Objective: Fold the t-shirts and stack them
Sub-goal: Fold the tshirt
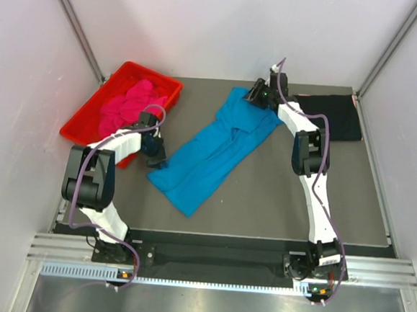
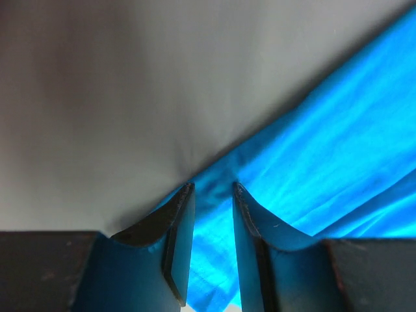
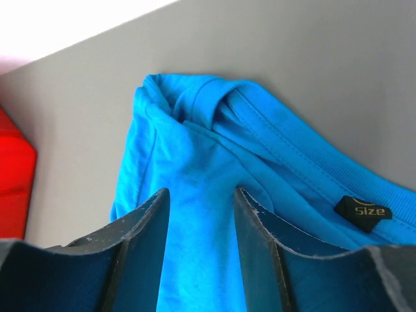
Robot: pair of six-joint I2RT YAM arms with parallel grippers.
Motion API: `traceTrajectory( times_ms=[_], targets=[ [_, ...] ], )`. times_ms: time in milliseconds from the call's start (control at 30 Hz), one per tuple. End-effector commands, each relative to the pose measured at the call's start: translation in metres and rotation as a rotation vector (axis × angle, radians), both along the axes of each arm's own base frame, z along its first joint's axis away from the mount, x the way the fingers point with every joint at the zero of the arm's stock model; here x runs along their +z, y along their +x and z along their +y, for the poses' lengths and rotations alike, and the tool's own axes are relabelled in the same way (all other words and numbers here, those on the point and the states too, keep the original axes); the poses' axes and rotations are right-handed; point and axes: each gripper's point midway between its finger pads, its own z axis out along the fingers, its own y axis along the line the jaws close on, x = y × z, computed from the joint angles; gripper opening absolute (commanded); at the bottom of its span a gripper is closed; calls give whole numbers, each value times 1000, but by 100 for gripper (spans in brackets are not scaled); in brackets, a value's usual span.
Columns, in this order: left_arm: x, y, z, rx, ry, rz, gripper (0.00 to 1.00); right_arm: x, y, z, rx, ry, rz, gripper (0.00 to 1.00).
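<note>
Left gripper [image 2: 212,187] hangs with jaws parted over the near hem of the turquoise t-shirt [image 1: 212,153]; right gripper [image 3: 200,192], also parted, over its collar. Black t-shirt [image 1: 334,117] lies far right, pink t-shirt [image 1: 129,106] in the red tray [image 1: 159,80].

Turquoise t-shirt [image 1: 216,153]: folded into a long strip, lying flat and diagonal, with the collar end under the right end effector [image 1: 259,95] and a hem corner at the left end effector [image 1: 153,154]. Black t-shirt [image 1: 334,117]: folded flat, just right of the right end effector. Magenta t-shirt [image 1: 129,105]: crumpled heap, beyond and left of the left end effector.
</note>
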Motion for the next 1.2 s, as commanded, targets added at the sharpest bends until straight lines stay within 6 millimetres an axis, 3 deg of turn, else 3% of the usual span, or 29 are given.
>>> traceTrajectory(
  times_ms=[0, 100, 200, 233, 267, 300, 333, 400, 433, 467, 500, 533, 567, 600, 633, 667, 700, 733, 767, 800, 833, 933, 967, 1033, 1067, 1133, 1167],
  targets=[
    [5, 1, -10, -11, -14, -6, 35, -13, 5, 25, 50, 24, -34, 45],
    [14, 5, -32, -69, -27, -39, 35, -4, 8, 25, 64, 26, -66, 47],
    [17, 3, -51, -128, -2, -39, 35, 20, 7, 23, 94, 9, -110, 50],
    [17, 2, -52, -130, 0, -33, 35, 41, 6, 23, 99, 4, -130, 53],
    [21, 4, -55, -131, -13, -47, 35, 48, 3, 20, 102, -6, -132, 54],
    [24, 7, -53, -126, -17, -56, 36, 58, 2, 18, 108, -22, -148, 56],
    [28, 11, -52, -122, -21, -68, 36, 90, -1, 15, 104, -16, -184, 60],
    [42, 26, -45, -109, -14, -117, 36, 103, -12, 10, 98, -18, -177, 64],
    [45, 30, -42, -104, -8, -128, 36, 139, -19, 6, 87, -8, -217, 67],
    [49, 34, -37, -104, -3, -121, 36, 134, -29, 3, 76, -6, -185, 68],
    [49, 35, -33, -99, 15, -115, 36, 143, -35, 0, 69, -3, -189, 69],
    [48, 37, -27, -96, 49, -112, 36, 173, -45, -3, 62, 8, -225, 70],
    [43, 34, -21, -102, 82, -103, 37, 158, -58, -6, 60, -1, -176, 71],
    [39, 31, -11, -87, 116, -87, 37, 159, -66, -9, 56, 1, -160, 73],
    [35, 28, -8, -83, 119, -76, 37, 176, -78, -12, 53, 1, -170, 73],
    [27, 19, -5, -84, 114, -48, 37, 173, -85, -17, 38, -10, -150, 74],
    [24, 15, -6, -83, 80, -34, 37, 151, -99, -22, 34, -30, -88, 74],
    [23, 12, -8, -87, 58, -27, 38, 163, -110, -26, 24, -29, -99, 74],
    [18, 5, -8, -90, 49, -6, 37, 143, -124, -29, 24, -40, -46, 74],
    [16, 1, -8, -98, 47, 6, 38, 150, -134, -32, 15, -30, -41, 73],
    [15, -5, -7, -106, 47, 28, 38, 145, -143, -30, 24, -23, -18, 70],
    [12, -14, 9, -123, 138, 62, 38, 124, -194, -4, 150, 12, 125, 65],
    [11, -18, 15, -128, 162, 76, 38, 104, -212, -2, 153, -9, 178, 64],
    [13, -19, 22, -119, 203, 68, 40, 103, -241, 19, 151, 24, 198, 63],
    [14, -19, 22, -118, 200, 67, 40, 73, -271, 22, 130, 53, 303, 61],
    [15, -21, 21, -118, 190, 68, 40, 69, -309, 46, 165, 79, 321, 59],
    [15, -23, 20, -122, 185, 72, 40, 48, -328, 44, 140, 44, 354, 59]
  ],
)
